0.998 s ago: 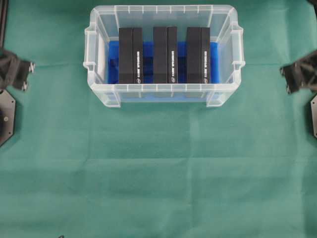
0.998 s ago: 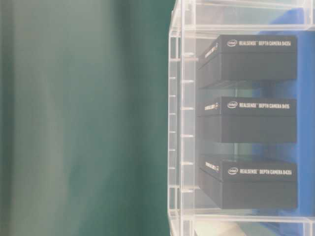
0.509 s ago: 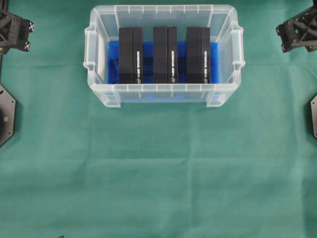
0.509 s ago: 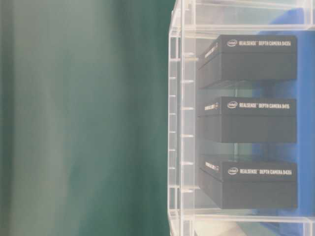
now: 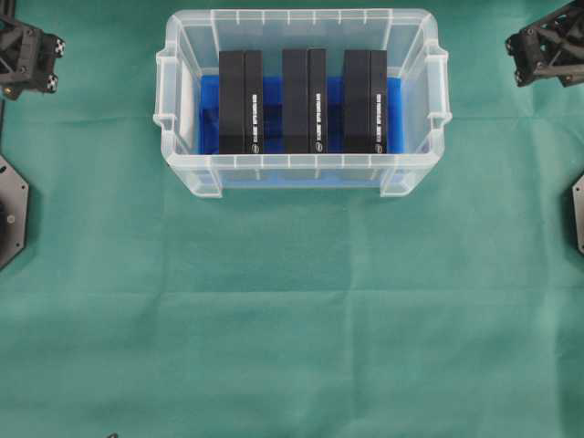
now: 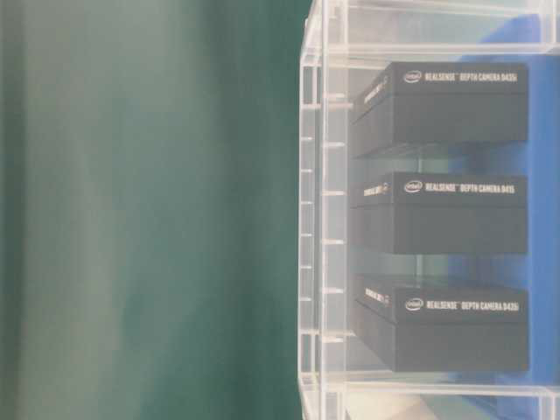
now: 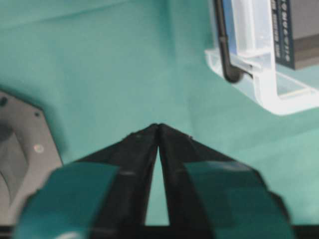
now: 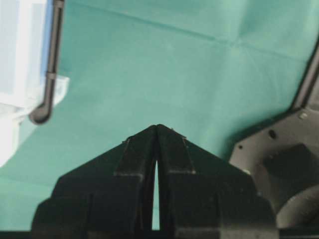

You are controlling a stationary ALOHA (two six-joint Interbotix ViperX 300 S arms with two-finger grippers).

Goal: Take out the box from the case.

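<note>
Case (image 5: 301,178): long axis left-right overhead. Three boxes (image 5: 303,100) inside, on edge, side by side, long axes crosswise. Left gripper (image 7: 158,127), right gripper (image 8: 157,127): tips together, empty.

Right wrist view: the closed tool over green cloth, with a corner of the case at the left edge.

The right tool (image 8: 157,128) fills the lower middle, its two black fingers (image 8: 134,149) meeting at the tips with nothing between them. Under it lies the creased green cloth (image 8: 164,64) covering the counter. At the upper left stands the case (image 8: 22,50), clear plastic, with a dark curved bar (image 8: 50,64) running down in front of its corner. A dark metal base plate (image 8: 279,164) sits at the lower right.
</note>
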